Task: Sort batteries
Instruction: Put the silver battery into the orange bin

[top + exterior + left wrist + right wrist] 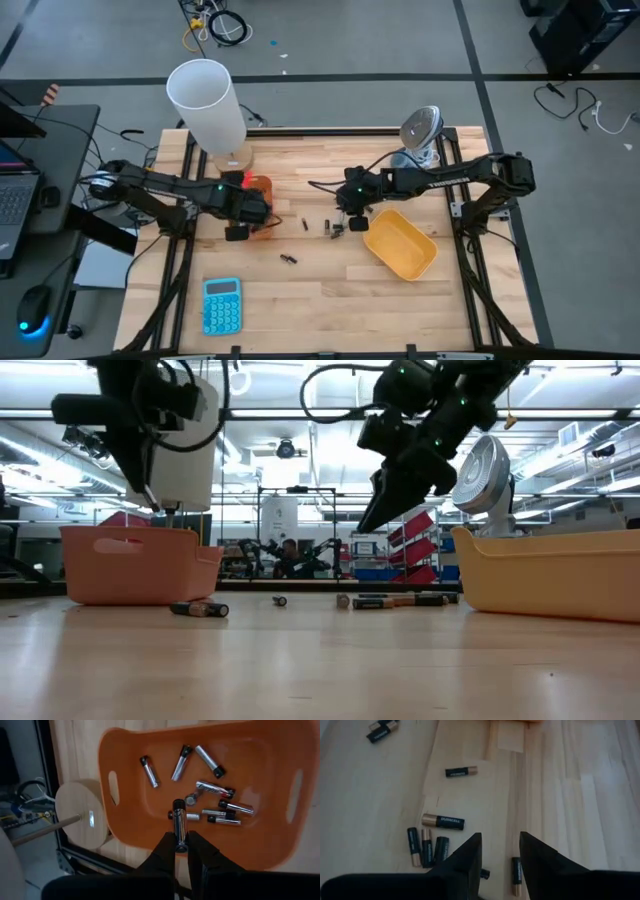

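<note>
Held cell: silvery battery [179,822] pinched upright between the left gripper [181,846] fingers, lower centre of the left wrist frame, hanging over the orange tray [260,850].
Left claw: narrowly closed on that one cell; over the orange tray at left centre of the high view.
Right claw: right gripper [500,851] fingers parted, nothing between them; above the loose dark cells at centre of the high view, beside the yellow tray [402,245].
Cells in orange tray: nine silvery-grey [215,788] counted in the left wrist frame, one seen end-on; clustered right of centre.
Cells on table: about eight dark gold-ended batteries [443,822] in the right wrist frame; one pair at upper left, one single upper centre, one labelled cell mid-left, a group of three at lower left, one at lower centre beside the fingers.
Trays: two, orange and yellow; no cell visible in the yellow one.
Bystanders: one white lamp [207,103], one blue calculator [222,305], one fan [420,135].
Risk, left: released cell may strike those below, bounce or roll toward the tray's handle slot.
Risk, right: closely packed trio invites a double pick, or a nudge sending round cells rolling across the wood.
</note>
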Motion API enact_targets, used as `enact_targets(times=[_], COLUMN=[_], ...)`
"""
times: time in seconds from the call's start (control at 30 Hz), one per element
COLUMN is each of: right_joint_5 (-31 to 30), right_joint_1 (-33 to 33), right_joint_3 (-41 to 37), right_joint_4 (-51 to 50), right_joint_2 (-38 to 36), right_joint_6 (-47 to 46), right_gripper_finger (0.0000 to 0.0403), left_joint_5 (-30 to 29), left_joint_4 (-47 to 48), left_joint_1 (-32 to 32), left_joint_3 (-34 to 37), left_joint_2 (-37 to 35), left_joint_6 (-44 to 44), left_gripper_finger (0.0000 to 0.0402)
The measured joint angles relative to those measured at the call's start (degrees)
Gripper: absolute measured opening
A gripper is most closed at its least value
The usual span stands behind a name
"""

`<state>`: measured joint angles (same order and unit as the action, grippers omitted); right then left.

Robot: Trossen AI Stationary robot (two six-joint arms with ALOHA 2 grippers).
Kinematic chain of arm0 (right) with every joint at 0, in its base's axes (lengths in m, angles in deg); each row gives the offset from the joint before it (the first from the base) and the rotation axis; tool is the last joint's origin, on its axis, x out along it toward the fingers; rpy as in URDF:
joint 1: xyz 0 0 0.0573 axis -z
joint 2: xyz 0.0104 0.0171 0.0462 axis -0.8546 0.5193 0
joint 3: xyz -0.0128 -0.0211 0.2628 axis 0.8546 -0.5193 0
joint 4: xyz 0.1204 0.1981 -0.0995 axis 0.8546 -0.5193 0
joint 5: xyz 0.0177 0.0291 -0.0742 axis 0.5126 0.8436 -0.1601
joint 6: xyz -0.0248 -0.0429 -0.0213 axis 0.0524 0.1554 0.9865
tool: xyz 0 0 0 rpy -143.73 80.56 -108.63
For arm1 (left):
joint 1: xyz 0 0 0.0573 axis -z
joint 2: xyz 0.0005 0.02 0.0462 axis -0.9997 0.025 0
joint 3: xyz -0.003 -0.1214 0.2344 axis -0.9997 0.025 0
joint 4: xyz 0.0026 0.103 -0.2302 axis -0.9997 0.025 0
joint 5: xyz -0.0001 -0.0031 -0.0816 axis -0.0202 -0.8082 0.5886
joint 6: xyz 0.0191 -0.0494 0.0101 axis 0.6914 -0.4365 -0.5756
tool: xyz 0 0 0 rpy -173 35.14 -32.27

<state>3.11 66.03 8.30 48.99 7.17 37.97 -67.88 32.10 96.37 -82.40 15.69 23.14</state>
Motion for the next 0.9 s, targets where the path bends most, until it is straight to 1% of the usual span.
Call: enact_targets(times=[0.17,0.4,0.73,0.8,0.9], right_joint_5=[3.04,3.77,3.77,3.77,3.77], right_joint_1=[1.82,2.58,2.66,2.66,2.66], right_joint_3=[-2.07,-2.08,-2.08,-2.08,-2.08], right_joint_4=[4.62,4.71,4.67,4.67,4.65], right_joint_2=[0.00,-0.02,-0.02,-0.02,-0.02], right_joint_6=[1.18,3.07,4.05,4.05,4.05], right_gripper_finger=[0.0118,0.0116,0.0115,0.0115,0.0116], left_joint_5=[4.01,5.47,6.41,7.47,7.56], left_joint_4=[-4.71,-6.87,-7.67,-7.95,-7.93], left_joint_1=[-4.77,-9.35,-15.53,-16.25,-16.90], left_joint_3=[2.57,5.66,6.56,6.56,6.57], left_joint_2=[0.01,0.01,0.00,0.00,0.02], left_joint_6=[4.47,5.90,7.26,7.58,7.56], left_gripper_finger=[0.0017,0.0017,0.0017,0.0017,0.0017])
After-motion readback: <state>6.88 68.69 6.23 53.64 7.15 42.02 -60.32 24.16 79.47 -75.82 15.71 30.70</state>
